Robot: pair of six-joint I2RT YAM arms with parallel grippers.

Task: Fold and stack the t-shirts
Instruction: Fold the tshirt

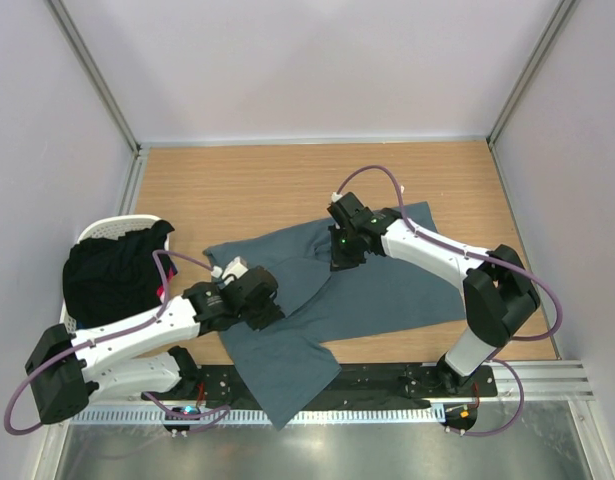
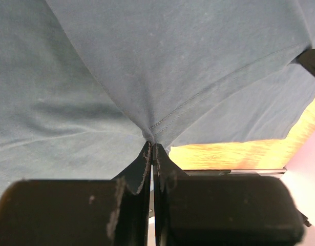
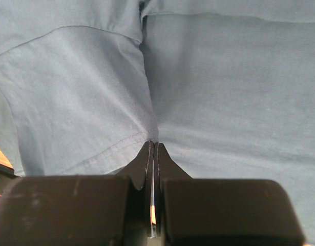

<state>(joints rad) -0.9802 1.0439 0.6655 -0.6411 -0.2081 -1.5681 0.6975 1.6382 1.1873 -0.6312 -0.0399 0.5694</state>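
Here, wooden table (image 1: 267, 185), pale walls (image 1: 287, 60), blue-grey t-shirt (image 1: 387, 295) spread, white basket (image 1: 99, 230) left.

Far half of the table free, middle and near-left crowded

The bare wooden tabletop (image 1: 247, 185) behind the slate-blue t-shirt (image 1: 407, 295) gives open passage from one side wall (image 1: 37, 130) to the other. The shirt spreads across the middle and hangs over the near edge, so any low path there meets cloth. The left arm (image 1: 137, 335) lies across the near-left corner, its left gripper (image 1: 265, 313) pinched tight on a shirt hem. The right arm (image 1: 437, 255) slants in from the near right, its right gripper (image 1: 344, 262) likewise clamped on cloth. Only a short gap separates the two grippers. The white laundry basket (image 1: 102, 228), heaped with dark clothes (image 1: 112, 270), blocks the left edge just beside the left arm.
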